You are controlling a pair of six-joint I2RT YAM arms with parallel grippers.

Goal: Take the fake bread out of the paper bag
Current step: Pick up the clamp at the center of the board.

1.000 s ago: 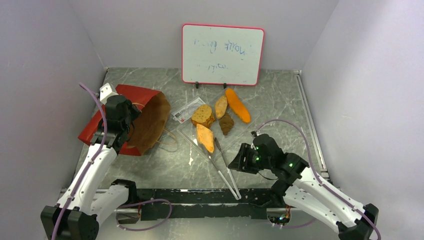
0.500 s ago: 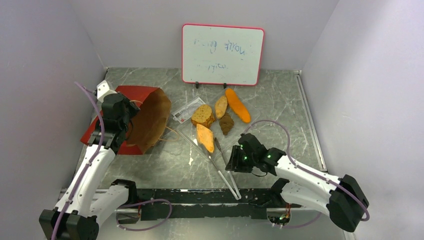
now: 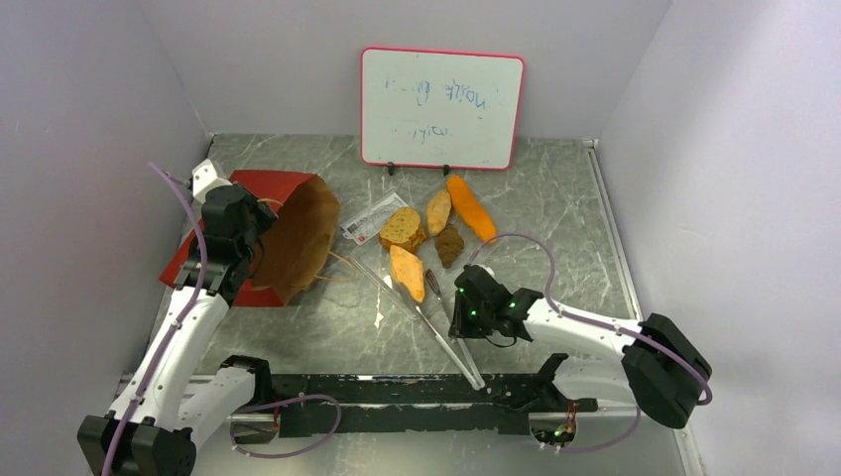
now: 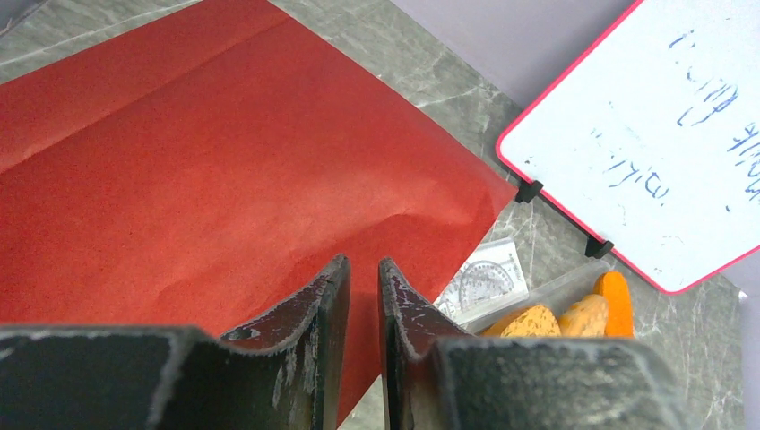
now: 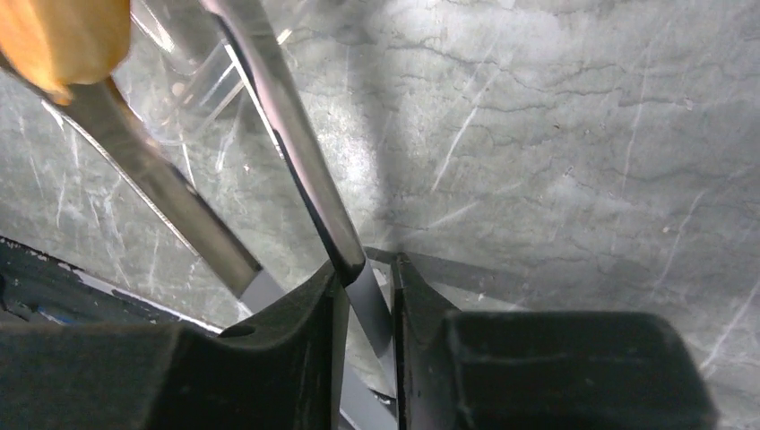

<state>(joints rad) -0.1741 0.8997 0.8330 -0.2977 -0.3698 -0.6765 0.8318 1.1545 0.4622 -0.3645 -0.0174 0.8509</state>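
The red paper bag (image 3: 260, 238) lies on its side at the left, its brown mouth facing right; nothing shows inside it. My left gripper (image 3: 243, 218) sits on the bag's top by the mouth and is shut on the red paper (image 4: 224, 161), its tips (image 4: 363, 264) almost together. The fake bread lies in the middle: round crusty slice (image 3: 402, 228), tan roll (image 3: 437, 210), orange baguette (image 3: 471, 209), dark-brown lump (image 3: 449, 244) and yellow-orange wedge (image 3: 407, 273). My right gripper (image 3: 459, 315) is low at the table, shut on one arm of the metal tongs (image 5: 296, 170).
The tongs (image 3: 448, 339) run from the wedge toward the near edge. A clear plastic tray (image 3: 479, 250) lies under the bread. A protractor card (image 3: 372, 216) lies by the bag's mouth. A whiteboard (image 3: 441, 107) stands at the back. Walls close both sides.
My right gripper has come down onto the tongs, whose near end has shifted slightly. My left gripper shifted a little with the bag's mouth, then stayed.
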